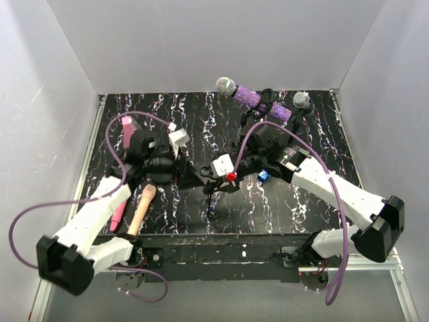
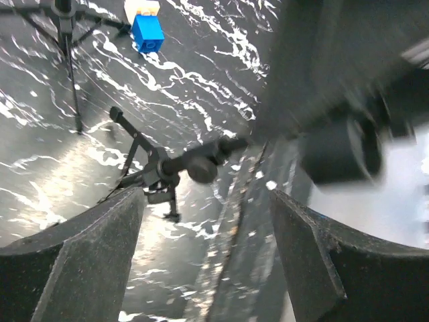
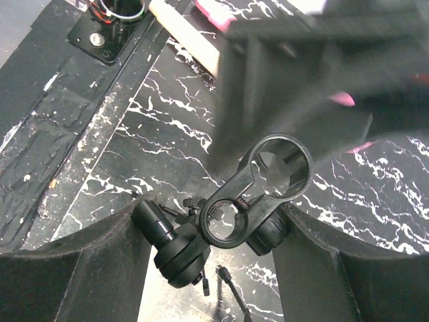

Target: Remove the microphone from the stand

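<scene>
Microphone (image 1: 141, 208) on table, beside left hand (image 1: 173, 139)

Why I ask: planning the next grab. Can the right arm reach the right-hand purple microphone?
Probably yes: the purple microphone is up behind the right arm's wrist, though an empty clip sits between its jaws.

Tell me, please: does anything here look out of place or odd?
Yes. The stand's clip is empty, and two microphones, pink and beige, lie flat on the table by the left arm. Two purple microphones lean at the far edge.
</scene>
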You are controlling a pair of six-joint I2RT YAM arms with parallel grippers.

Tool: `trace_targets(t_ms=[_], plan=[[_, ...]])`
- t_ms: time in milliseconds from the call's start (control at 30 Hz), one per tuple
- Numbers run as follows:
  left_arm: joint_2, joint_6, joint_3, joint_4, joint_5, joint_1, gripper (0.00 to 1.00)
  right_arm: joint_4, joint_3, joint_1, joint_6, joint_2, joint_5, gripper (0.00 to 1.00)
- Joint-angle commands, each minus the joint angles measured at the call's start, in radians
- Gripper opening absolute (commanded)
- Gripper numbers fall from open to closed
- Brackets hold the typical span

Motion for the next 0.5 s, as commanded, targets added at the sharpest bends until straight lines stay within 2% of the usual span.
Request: trace_targets(t_ms=[0, 100, 167, 467], plan=[[-0.194, 0.490, -0.145, 0.056, 0.022, -0.012, 0.75, 0.062, -0.002, -0.009, -0.001, -0.010, 0.012, 0.26], [-0.236, 0.674, -0.198, 0.118, 0.055, -0.015, 0.73, 0.057, 0.002, -0.008, -0.010, -0.007, 0.003, 0.26], [-0.216, 0.742, -0.186, 0.118, 0.075, -0.015, 0.71, 0.048, 0.004, -0.008, -0.022, -0.004, 0.000, 0.26], [-0.156, 0.870, -0.223, 0.224, 0.091, -0.056, 0.61, 0.036, 0.013, -0.009, -0.025, 0.007, -0.014, 0.26]])
